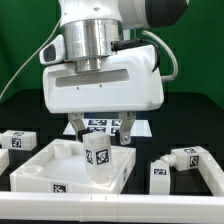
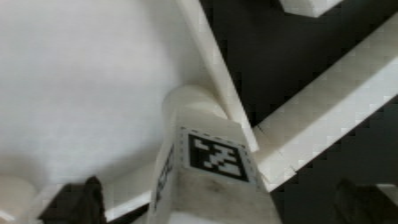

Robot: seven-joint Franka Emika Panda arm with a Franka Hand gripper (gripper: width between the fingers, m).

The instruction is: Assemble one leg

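A leg [image 1: 98, 158], a short white post with a black-and-white tag, stands upright in the near right corner of the large white panel [image 1: 45, 170]. My gripper [image 1: 101, 130] hangs right above it, its two dark fingers spread wider than the post. In the wrist view the leg [image 2: 214, 150] rises between the fingers [image 2: 79, 203], with a gap showing on each side, against the panel's raised rim [image 2: 214, 60]. The gripper [image 2: 222, 208] is open and holds nothing.
Other white tagged legs lie on the black table: one at the exterior view's left [image 1: 18, 140], two at its right [image 1: 160, 176] [image 1: 192, 158]. The marker board [image 1: 100, 124] lies behind the gripper. A white rail [image 1: 110, 208] runs along the front.
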